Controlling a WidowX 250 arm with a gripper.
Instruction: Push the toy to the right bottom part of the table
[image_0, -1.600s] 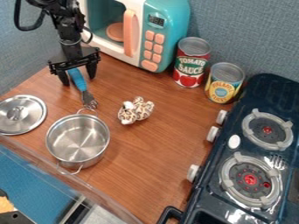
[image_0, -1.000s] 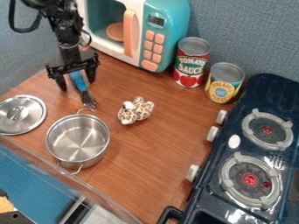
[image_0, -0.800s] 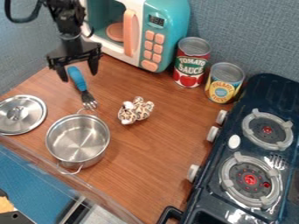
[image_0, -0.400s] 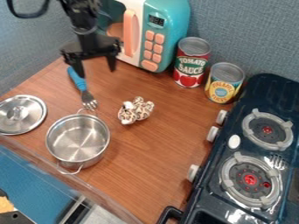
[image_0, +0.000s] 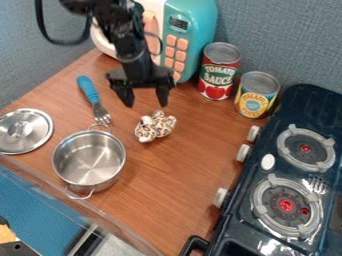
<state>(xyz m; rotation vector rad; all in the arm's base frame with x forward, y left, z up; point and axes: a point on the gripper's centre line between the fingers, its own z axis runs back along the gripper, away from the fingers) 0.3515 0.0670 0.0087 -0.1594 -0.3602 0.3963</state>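
Now away from the fork and across toward the spotted toy, with the black claw spread apart and empty! Find that toy in the same spot as before, just on the camera side of the claw, apparently untouched. Looks like good news for a push: probably needs lowering next, then a shove down and right from the claw across the table, without rolling off sideways or knocking into the stove.

Pot right of lid, fork behind pot, stove far right
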